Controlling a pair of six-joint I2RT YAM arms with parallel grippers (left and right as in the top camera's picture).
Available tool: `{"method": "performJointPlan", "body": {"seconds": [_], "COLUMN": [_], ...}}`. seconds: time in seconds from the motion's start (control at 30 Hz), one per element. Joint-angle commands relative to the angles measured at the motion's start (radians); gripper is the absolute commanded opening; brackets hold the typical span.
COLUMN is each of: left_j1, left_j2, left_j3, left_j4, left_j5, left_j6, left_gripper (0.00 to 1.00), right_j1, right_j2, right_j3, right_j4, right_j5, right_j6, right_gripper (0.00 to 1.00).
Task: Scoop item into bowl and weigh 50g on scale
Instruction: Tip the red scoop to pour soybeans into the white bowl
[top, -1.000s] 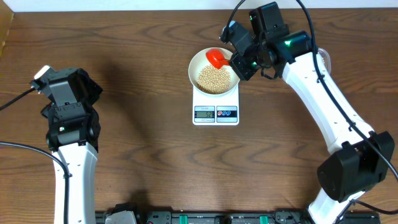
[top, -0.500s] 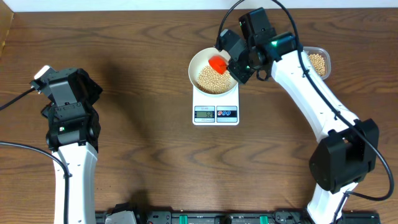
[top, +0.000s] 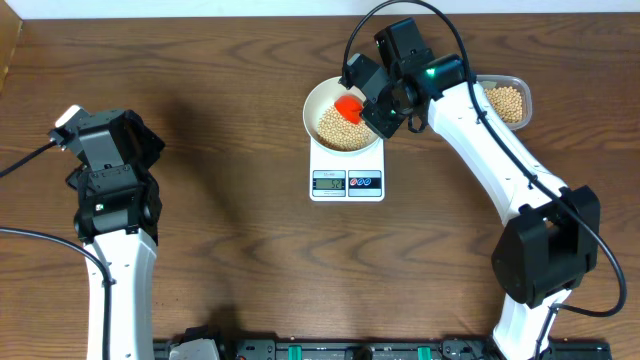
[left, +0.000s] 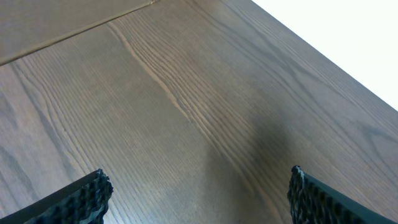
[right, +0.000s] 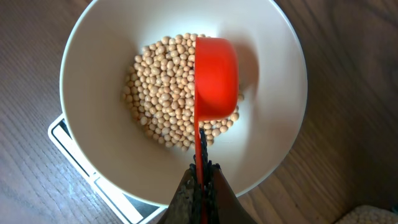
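Observation:
The white bowl stands on the white scale and holds a heap of tan beans. My right gripper is shut on the handle of a red scoop, held over the bowl. In the right wrist view the scoop is turned on its side above the beans in the bowl; the gripper pinches its thin handle. My left gripper is open and empty over bare table, far left.
A clear plastic tub with more beans sits at the back right, behind the right arm. The scale's display and three buttons face the front. A corner of the scale shows under the bowl.
My right gripper has moved down with the red scoop over the bowl, uncovering more of the tub behind it. The left arm has not moved.

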Motion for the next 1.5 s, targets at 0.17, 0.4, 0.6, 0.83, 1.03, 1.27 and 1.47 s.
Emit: {"method": "performJointPlan", "body": {"seconds": [0.17, 0.4, 0.6, 0.83, 1.03, 1.27, 1.47], "left_j1": [0.004, 0.004, 0.004, 0.004, 0.004, 0.004, 0.004], "left_j2": [0.006, 0.006, 0.006, 0.006, 0.006, 0.006, 0.006], "left_j3": [0.0, 0.0, 0.0, 0.0, 0.0, 0.0, 0.0], "left_j4": [-0.002, -0.002, -0.002, -0.002, -0.002, -0.002, -0.002], "left_j5": [-0.014, -0.014, -0.014, -0.014, -0.014, -0.014, -0.014], "left_j6": [-0.001, -0.001, -0.001, -0.001, -0.001, -0.001, -0.001], "left_gripper": [0.93, 0.93, 0.93, 0.93, 0.93, 0.93, 0.93], "right_j1": [0.024, 0.048, 0.05, 0.044, 0.029, -0.038, -0.119], "right_j2": [0.006, 0.006, 0.006, 0.006, 0.006, 0.006, 0.006], "right_j3": [0.006, 0.006, 0.006, 0.006, 0.006, 0.006, 0.006], "right_j4": [-0.011, -0.027, -0.04, -0.038, -0.027, -0.024, -0.021], "right_j5": [0.003, -0.005, -0.027, -0.108, -0.126, -0.306, -0.476], "right_j6": [-0.014, -0.014, 0.013, 0.032, 0.085, 0.142, 0.172], "right_gripper": [0.01, 0.01, 0.01, 0.01, 0.01, 0.01, 0.01]}}
